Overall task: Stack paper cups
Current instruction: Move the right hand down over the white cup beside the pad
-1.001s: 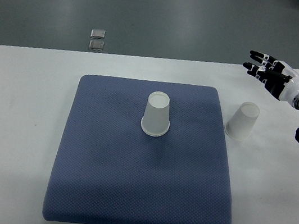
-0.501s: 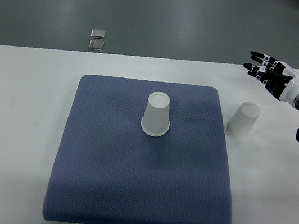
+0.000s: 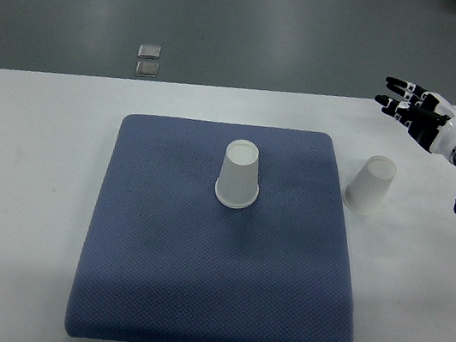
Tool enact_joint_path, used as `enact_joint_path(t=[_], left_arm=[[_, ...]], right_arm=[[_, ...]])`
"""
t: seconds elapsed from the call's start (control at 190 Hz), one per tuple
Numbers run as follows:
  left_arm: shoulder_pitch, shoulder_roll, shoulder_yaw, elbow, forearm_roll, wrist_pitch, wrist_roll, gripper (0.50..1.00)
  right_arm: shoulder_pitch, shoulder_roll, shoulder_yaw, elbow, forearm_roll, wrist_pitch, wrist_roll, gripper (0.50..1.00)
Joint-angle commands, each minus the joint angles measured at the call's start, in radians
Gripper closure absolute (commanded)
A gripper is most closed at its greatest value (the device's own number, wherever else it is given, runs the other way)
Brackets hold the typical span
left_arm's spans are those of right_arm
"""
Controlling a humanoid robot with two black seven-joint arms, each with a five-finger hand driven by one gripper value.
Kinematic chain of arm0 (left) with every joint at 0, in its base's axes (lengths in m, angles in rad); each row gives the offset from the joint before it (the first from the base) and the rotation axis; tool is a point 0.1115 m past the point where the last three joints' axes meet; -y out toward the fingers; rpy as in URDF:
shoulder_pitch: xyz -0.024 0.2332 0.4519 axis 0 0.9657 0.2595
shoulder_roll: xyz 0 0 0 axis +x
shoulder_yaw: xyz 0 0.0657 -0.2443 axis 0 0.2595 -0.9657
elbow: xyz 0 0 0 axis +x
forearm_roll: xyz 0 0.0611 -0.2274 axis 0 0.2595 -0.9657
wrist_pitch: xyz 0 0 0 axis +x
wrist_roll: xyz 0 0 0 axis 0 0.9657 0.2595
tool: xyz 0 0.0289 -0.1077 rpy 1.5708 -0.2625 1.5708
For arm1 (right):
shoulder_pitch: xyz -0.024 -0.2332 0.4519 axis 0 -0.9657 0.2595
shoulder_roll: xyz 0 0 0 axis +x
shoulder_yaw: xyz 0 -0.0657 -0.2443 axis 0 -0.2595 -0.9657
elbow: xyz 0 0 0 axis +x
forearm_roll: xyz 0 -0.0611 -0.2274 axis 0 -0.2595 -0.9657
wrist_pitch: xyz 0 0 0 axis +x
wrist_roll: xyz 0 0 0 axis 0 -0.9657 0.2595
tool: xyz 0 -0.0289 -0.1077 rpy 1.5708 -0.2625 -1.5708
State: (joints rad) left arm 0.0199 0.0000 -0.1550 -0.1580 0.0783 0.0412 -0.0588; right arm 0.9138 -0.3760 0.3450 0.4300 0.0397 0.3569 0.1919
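Below and to the left of the right hand [image 3: 416, 109], the white counter [image 3: 29, 166] carries a blue mat [image 3: 209, 290]. One inverted paper cup [image 3: 239, 174] stands mid-mat, far left of the hand; the other cup [image 3: 371, 185] stands just below it, off the mat. The hand is wide, empty. It should descend and wrap that nearer cup's wall gently. Since a second ago it has drifted slightly right and away.

Two matt white paper cups [image 3: 239, 174] [image 3: 371, 185], a dimpled blue cloth mat [image 3: 220, 248], a smooth white table [image 3: 25, 191], and a glossy plastic right hand [image 3: 420, 110].
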Motion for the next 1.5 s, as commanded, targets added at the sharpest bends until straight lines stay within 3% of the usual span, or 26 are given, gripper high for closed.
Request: enact_joint_path(t=[0.0, 0.2, 0.443, 0.685, 0.869, 1.497], left_arm=[[0.000, 0.000, 0.000, 0.000, 0.000, -0.001, -0.001, 0.500], [0.000, 0.000, 0.000, 0.000, 0.000, 0.000, 0.001, 0.500], [0.000, 0.000, 0.000, 0.000, 0.000, 0.000, 0.001, 0.500], [0.000, 0.000, 0.000, 0.000, 0.000, 0.000, 0.001, 0.500], [0.000, 0.000, 0.000, 0.000, 0.000, 0.000, -0.001, 0.500], [0.000, 0.000, 0.000, 0.000, 0.000, 0.000, 0.001, 0.500]], right_arm=[[0.002, -0.001, -0.001, 0.001, 0.000, 0.005, -0.002, 0.581], [0.008, -0.021, -0.015, 0.003, -0.026, 0.047, -0.002, 0.581], [0.051, -0.055, -0.012, 0.007, -0.274, 0.099, 0.004, 0.581], [0.077, -0.070, -0.017, 0.012, -0.587, 0.162, 0.072, 0.581], [0.083, -0.070, -0.018, 0.027, -0.784, 0.162, 0.126, 0.583], [0.097, -0.084, -0.050, 0.055, -1.109, 0.162, 0.179, 0.583]])
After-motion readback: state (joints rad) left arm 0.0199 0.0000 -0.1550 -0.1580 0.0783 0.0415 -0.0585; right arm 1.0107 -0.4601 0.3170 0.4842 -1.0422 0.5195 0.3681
